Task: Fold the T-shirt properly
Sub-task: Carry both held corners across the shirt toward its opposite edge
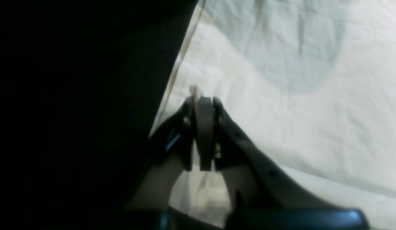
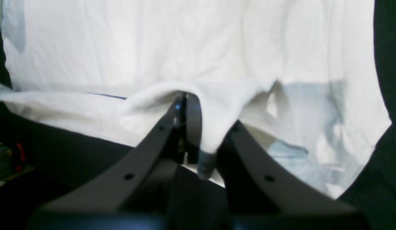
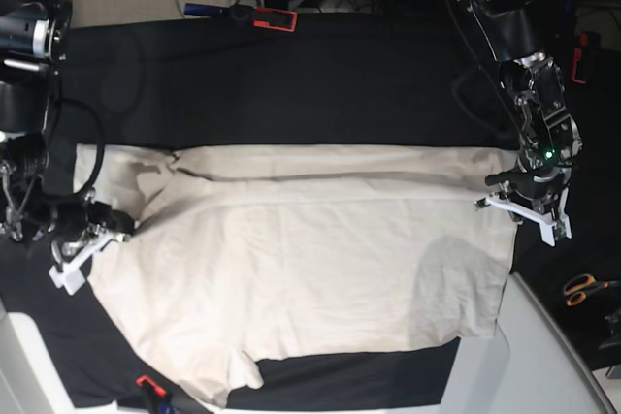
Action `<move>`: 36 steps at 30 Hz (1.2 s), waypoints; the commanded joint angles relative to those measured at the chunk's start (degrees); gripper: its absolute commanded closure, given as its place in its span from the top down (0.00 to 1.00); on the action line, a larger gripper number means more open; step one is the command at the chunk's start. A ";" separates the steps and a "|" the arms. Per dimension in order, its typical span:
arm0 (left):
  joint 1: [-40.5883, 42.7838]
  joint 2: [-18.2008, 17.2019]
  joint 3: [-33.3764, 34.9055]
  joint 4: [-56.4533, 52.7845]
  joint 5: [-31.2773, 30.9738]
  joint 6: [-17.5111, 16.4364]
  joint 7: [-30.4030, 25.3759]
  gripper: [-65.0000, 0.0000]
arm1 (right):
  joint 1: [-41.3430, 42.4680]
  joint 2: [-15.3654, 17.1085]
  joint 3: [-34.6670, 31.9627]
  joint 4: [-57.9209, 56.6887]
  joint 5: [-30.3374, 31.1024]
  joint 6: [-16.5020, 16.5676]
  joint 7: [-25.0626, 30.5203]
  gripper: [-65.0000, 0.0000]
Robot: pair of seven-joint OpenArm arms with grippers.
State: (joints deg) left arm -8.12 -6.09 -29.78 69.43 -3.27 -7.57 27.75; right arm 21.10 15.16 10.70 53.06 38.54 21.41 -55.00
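Observation:
The cream T-shirt lies spread on the black tablecloth, with a fold running along its far long edge. At the shirt's right end in the base view, my left gripper is shut on the hem. The left wrist view shows a thin bit of cloth pinched at the tips of the left gripper, over the T-shirt, just inside its edge. At the shirt's left end, my right gripper is also shut. In the right wrist view the right gripper holds a raised ridge of the T-shirt, which drapes over one finger.
Orange-handled scissors lie off the cloth at the right. Red clamps grip the tablecloth at the far edge, and another clamp at the near edge. A white table corner shows at the lower right. Cables and equipment crowd the back.

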 commanded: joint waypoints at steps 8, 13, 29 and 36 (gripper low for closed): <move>-1.59 -0.73 0.02 -1.52 -0.12 -0.03 -1.15 0.00 | 3.91 0.97 -0.11 -0.71 0.88 0.09 2.83 0.00; -1.59 -0.90 0.02 -1.43 -0.12 -0.03 -1.15 0.00 | 4.88 0.80 -0.19 -0.79 0.88 0.17 2.83 0.00; -1.59 -0.99 0.02 -1.25 -0.12 -0.03 -1.15 0.00 | 6.99 0.89 -8.46 -0.88 0.97 0.17 6.26 0.00; -2.47 -0.99 3.10 -1.52 -0.12 -0.03 -1.15 0.00 | 8.48 0.97 -8.55 -3.26 0.88 0.17 6.43 0.00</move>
State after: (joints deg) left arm -9.26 -6.70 -26.76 67.00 -3.03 -7.46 27.90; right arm 27.73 15.29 1.98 49.10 38.54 21.41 -49.43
